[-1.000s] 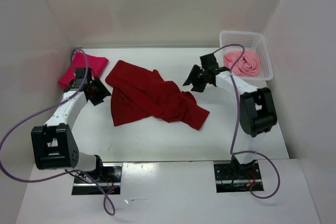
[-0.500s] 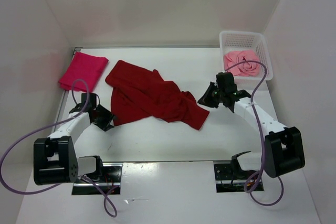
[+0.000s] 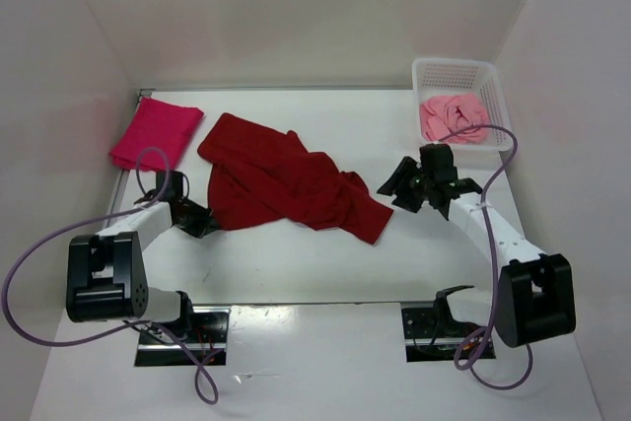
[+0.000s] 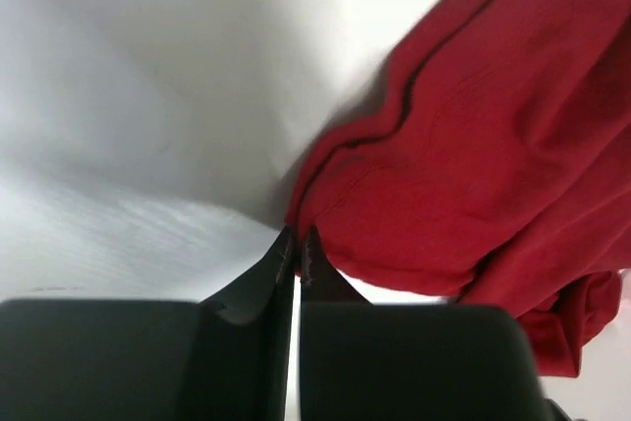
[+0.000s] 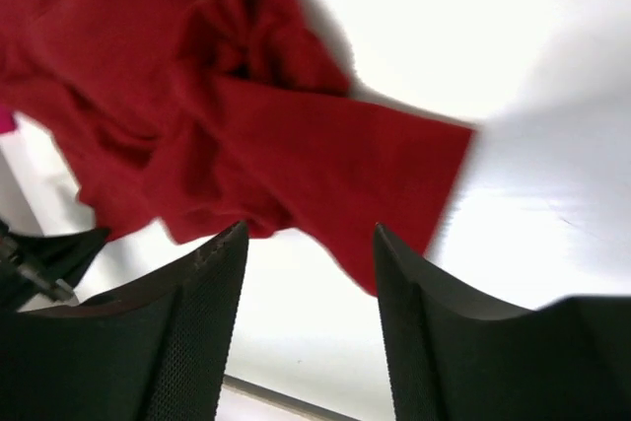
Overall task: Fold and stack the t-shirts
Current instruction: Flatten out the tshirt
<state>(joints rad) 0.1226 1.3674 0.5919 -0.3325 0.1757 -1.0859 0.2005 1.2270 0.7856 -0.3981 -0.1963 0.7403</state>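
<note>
A dark crimson t-shirt (image 3: 291, 184) lies crumpled across the middle of the table. My left gripper (image 3: 202, 219) is low at its near left corner; in the left wrist view the jaws are shut, tips (image 4: 298, 239) pinching the hem corner of the crimson t-shirt (image 4: 473, 145). My right gripper (image 3: 396, 184) hovers just right of the shirt's right end, jaws open (image 5: 311, 244), with the crimson cloth (image 5: 296, 155) lying just beyond the fingertips. A magenta t-shirt (image 3: 156, 133) lies folded at the back left. A light pink t-shirt (image 3: 454, 117) is bunched in the basket.
A white mesh basket (image 3: 498, 96) stands at the back right corner. White walls enclose the table on three sides. Purple cables loop from both arms, one crossing over the basket. The arm bases (image 3: 182, 327) sit at the near edge.
The left gripper came back from the magenta shirt to the crimson shirt's near left corner and shut there. The right gripper swung right and toward the near side, from just behind the crimson shirt to the shirt's right end.
</note>
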